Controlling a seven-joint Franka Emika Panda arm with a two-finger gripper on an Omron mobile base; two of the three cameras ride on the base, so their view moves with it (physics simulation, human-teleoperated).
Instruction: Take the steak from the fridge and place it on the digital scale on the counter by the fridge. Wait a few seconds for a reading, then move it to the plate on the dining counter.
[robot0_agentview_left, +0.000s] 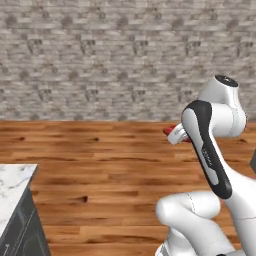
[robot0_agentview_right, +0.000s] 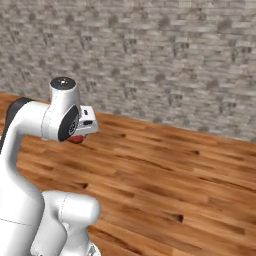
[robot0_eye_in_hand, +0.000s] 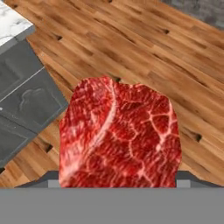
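Observation:
The steak (robot0_eye_in_hand: 120, 135), red with pale marbling, hangs close in front of the hand camera, above the wooden floor. My gripper (robot0_agentview_right: 78, 134) is shut on it, and the meat covers the fingers. A red edge of the steak (robot0_agentview_left: 169, 131) peeks out from behind the arm's forearm; in the right base view the steak (robot0_agentview_right: 75, 139) shows as a red sliver under the white hand. The arm is folded close to the base and holds the steak high above the floor. The fridge, the digital scale and the plate are out of view.
A corner of a white grey-veined marble slab (robot0_agentview_left: 12, 187) with dark grey fronts (robot0_eye_in_hand: 26, 100) lies low on the left; I cannot tell which counter it is. Wooden floor (robot0_agentview_right: 165, 170) stretches ahead to a grey brick wall (robot0_agentview_left: 100, 55).

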